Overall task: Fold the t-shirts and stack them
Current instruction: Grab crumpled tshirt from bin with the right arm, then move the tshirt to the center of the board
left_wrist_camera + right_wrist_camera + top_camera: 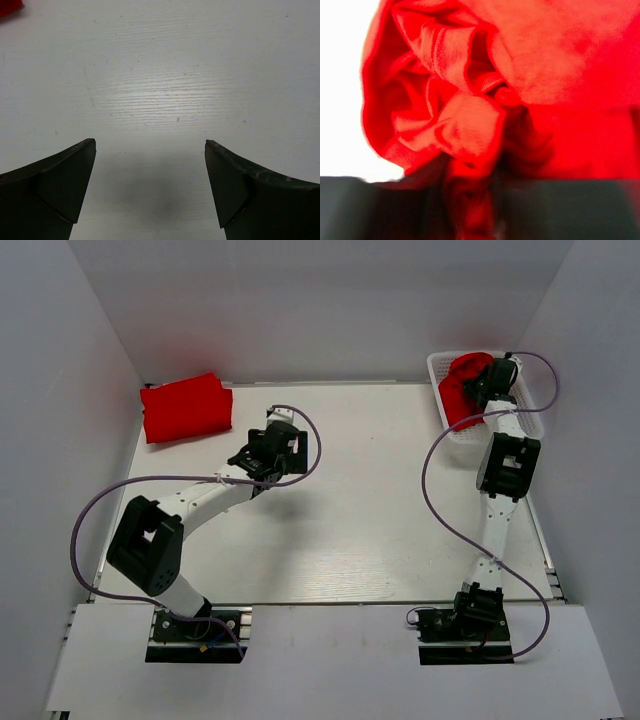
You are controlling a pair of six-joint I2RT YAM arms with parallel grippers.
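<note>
1. Red folded t-shirt [186,407] done, resting on tabletop [350,530] beyond and left of left hand [150,141], spread and holding nothing.
2. Crumpled t-shirt [460,390] in mesh basket [437,370], bunched fold pinched by right hand [470,207].
3. Left to do, seemingly: lifting out, folding, stacking.

You have two red shirts in view: one folded shirt [186,408] and one bunched shirt [462,390]. You'll count one basket [440,364], one table [350,510], and two arms: the left arm [205,498] and the right arm [498,515].
</note>
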